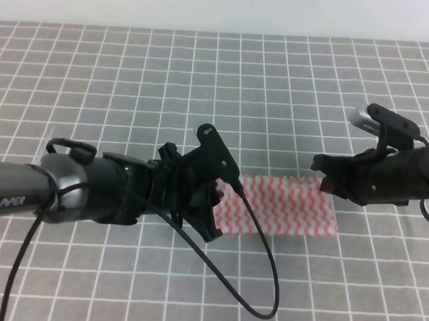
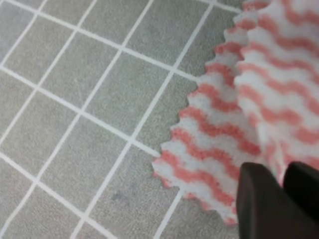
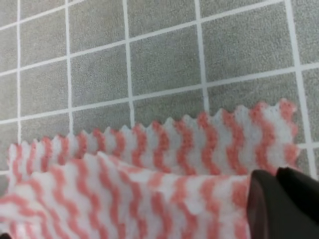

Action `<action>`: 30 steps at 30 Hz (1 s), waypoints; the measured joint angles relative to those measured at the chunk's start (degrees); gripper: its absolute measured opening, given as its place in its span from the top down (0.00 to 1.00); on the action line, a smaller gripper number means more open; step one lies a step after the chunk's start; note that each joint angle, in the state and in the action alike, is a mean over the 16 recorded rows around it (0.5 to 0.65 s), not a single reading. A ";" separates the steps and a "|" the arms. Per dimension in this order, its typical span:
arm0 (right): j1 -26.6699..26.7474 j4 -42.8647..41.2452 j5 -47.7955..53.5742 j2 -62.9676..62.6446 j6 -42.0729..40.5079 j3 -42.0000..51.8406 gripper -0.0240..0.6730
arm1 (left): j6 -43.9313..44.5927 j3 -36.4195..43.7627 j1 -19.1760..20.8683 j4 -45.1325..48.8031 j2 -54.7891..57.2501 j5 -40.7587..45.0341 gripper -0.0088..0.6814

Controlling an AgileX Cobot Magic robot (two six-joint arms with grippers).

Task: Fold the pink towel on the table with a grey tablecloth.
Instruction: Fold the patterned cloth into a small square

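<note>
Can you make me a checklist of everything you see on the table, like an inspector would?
Surface: table with a grey tablecloth, white grid lines, lying flat.
Job's things: pink towel, already doubled over, one layer on another.
Clutter: nothing seen.
Grippers: left gripper pinching the towel's edge; right gripper pinching the other end, fingers nearly closed.
Cables: black cable looping from the left arm over the cloth.
Surroundings: pale wall behind the table.

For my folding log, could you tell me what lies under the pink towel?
Only the grey tablecloth shows around the pink towel; whatever the towel covers is hidden.
</note>
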 joint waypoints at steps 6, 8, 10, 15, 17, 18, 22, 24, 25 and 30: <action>-0.01 0.04 -0.02 -0.19 -0.06 -0.53 0.74 | -0.57 -0.08 0.00 0.00 -1.34 -1.45 0.59; -0.01 0.02 0.10 -0.19 -0.07 -0.70 0.70 | -0.77 -0.10 0.01 0.07 -2.15 -2.04 0.56; -0.01 -0.02 0.40 -0.26 -0.09 -0.96 0.66 | -2.13 -0.13 0.00 0.00 -3.38 -2.87 0.54; -0.02 -0.36 2.47 -0.33 -0.79 -2.25 0.66 | -9.04 -0.17 0.00 -0.01 -7.17 -6.13 0.61; -0.01 -0.73 3.99 -0.37 -1.13 -2.97 0.71 | -12.32 -0.14 0.00 -0.01 -8.75 -7.28 0.67; 0.00 -0.93 4.85 -0.41 -1.31 -3.36 0.73 | -13.96 -0.13 0.01 -0.01 -9.49 -7.73 0.70; 0.02 -1.77 8.48 -0.37 -1.97 -4.89 0.83 | -21.27 -0.05 0.06 -0.08 -11.93 -8.60 0.83; 0.03 -2.22 10.42 -0.37 -2.30 -5.56 0.88 | -25.11 0.00 0.25 -0.14 -12.80 -8.36 0.89; 0.03 -2.48 11.51 -0.37 -2.48 -5.90 0.91 | -26.68 0.04 0.43 -0.14 -13.04 -7.69 0.91; 0.07 -3.60 15.55 -0.37 -2.82 -6.75 0.98 | -31.81 0.24 1.83 0.14 -12.82 -1.62 0.98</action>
